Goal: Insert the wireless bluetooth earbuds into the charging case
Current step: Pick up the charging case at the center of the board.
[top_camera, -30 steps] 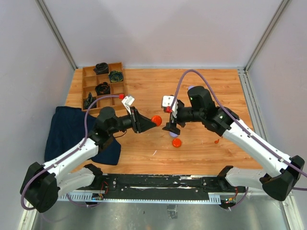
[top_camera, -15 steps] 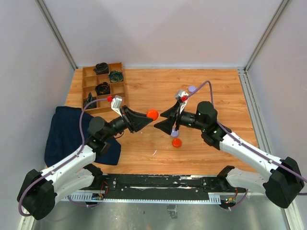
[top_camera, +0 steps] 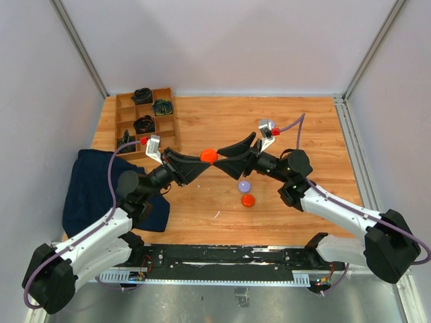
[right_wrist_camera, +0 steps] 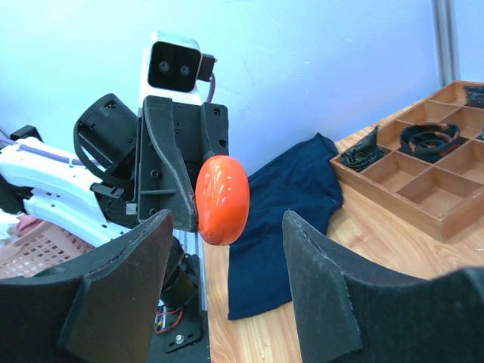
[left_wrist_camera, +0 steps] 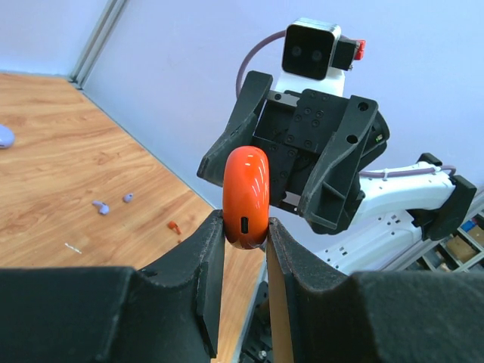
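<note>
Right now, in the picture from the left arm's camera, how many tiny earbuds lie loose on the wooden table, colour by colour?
Lavender stemmed plastic earbuds: 2
Orange-red stemmed plastic earbud: 1
Total: 3

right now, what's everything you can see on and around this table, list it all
charging case: one, orange-red, held up on edge in the left gripper
lavender discs: two, lavender, one mid-table and one farther back at the right
orange-red disc: one, orange-red, just nearer than the mid-table lavender disc
lavender earbuds: two, lavender, loose on the table
orange-red earbud: one, orange-red, loose on the table
wooden tray: one, brown, far left corner
coiled bundles: four, black, in tray compartments
cloth: one, dark blue, left edge
table: one, wood
left gripper: shut on the charging case
right gripper: open, facing the case
</note>
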You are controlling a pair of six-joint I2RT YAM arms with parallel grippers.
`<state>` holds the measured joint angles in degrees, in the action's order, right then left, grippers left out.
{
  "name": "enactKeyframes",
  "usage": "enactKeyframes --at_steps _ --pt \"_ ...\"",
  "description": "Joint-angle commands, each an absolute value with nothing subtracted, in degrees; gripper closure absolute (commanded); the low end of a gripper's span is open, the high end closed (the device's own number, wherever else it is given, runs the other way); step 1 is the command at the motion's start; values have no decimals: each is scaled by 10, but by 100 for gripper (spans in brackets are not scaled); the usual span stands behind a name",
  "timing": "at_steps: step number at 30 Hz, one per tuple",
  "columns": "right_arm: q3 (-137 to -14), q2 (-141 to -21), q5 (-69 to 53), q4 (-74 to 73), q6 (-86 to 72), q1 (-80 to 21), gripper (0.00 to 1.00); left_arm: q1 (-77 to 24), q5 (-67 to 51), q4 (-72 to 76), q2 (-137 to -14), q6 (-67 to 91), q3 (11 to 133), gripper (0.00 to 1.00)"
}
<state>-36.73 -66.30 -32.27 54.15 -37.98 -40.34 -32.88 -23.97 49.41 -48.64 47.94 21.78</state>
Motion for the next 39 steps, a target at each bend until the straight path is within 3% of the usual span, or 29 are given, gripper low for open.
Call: enactKeyframes --at_steps 1,9,16,20,25,31,39 --pt "-378 -689 -353 640 -433 -397 40 -336 -230 535 -491 491 215 85" --pt "-374 -734 -369 749 -490 -397 54 -343 -233 560 -508 501 214 84" --pt "-372 -735 -381 758 -492 -397 75 -344 -232 573 -507 504 203 81" --pt "-373 -724 -392 729 -473 -396 92 -344 -232 581 -503 500 193 74" --pt "-385 -703 -424 670 -443 -389 91 -344 -245 553 -495 467 196 53" --pt "-423 -653 -483 449 -344 -374 90 -343 -282 438 -487 376 231 39" --pt "-589 -608 -497 -75 -39 -366 89 -344 -364 393 -488 278 254 33"
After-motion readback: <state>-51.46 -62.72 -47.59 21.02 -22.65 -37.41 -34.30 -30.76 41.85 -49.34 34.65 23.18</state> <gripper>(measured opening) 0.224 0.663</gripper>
